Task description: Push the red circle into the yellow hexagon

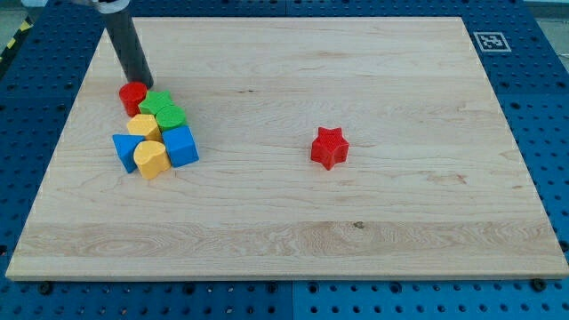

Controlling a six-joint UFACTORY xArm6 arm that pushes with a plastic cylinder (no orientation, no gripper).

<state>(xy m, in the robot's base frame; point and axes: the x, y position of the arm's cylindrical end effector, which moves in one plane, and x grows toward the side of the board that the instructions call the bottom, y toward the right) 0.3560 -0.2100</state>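
Observation:
The red circle [132, 96] sits at the view's upper left, at the top of a tight cluster of blocks. My tip [143, 84] is just above and right of the red circle, touching or nearly touching its top edge. The yellow hexagon [144, 128] lies just below the red circle, in the middle of the cluster. A green star [156, 103] and a green round block [171, 117] sit to the right of the red circle.
A blue triangle [126, 150], a yellow heart-like block [152, 160] and a blue cube [181, 146] form the cluster's lower part. A red star [329, 148] stands alone near the board's middle. The wooden board [356, 240] rests on a blue pegboard table.

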